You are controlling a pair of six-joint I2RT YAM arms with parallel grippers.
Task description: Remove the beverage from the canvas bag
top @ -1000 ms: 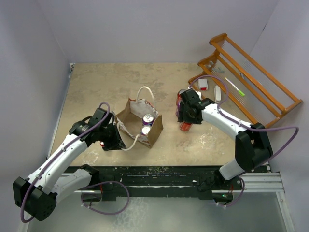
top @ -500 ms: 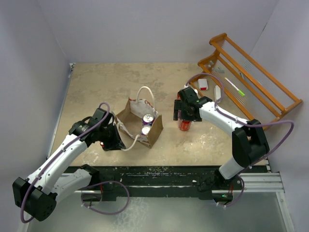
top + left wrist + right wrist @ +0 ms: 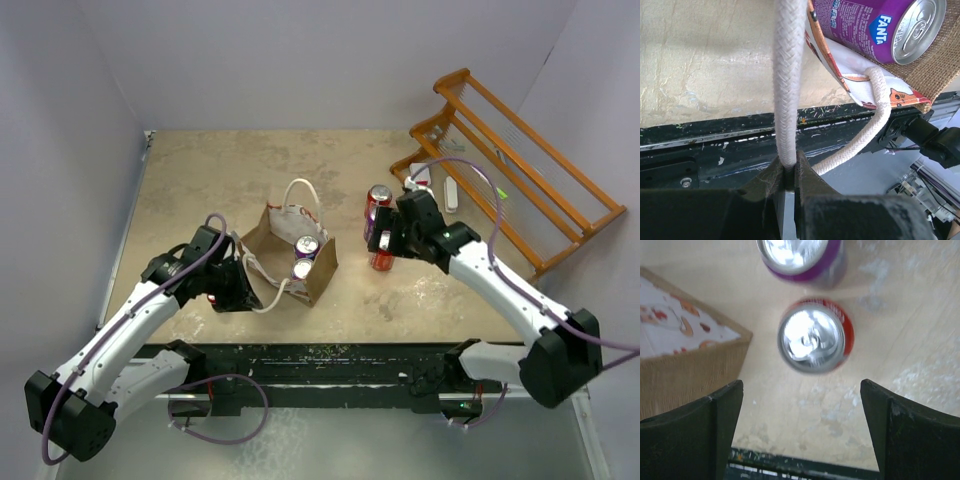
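Note:
The canvas bag stands in the middle of the table with two cans, one silver-topped and one purple, inside it. My left gripper is shut on the bag's near white rope handle, pinched between the jaws. A purple Fanta can shows inside the bag's printed face. My right gripper hangs open above a red can standing on the table, its fingers apart from it. A purple can stands just behind the red one.
An orange wooden rack lies at the back right with small white items beside it. The bag's corner is left of the red can. The table's black front rail runs below.
My right gripper has opened, let go of the red can and drawn back above it, uncovering the purple can behind. The left gripper keeps hold of the handle, unmoved.

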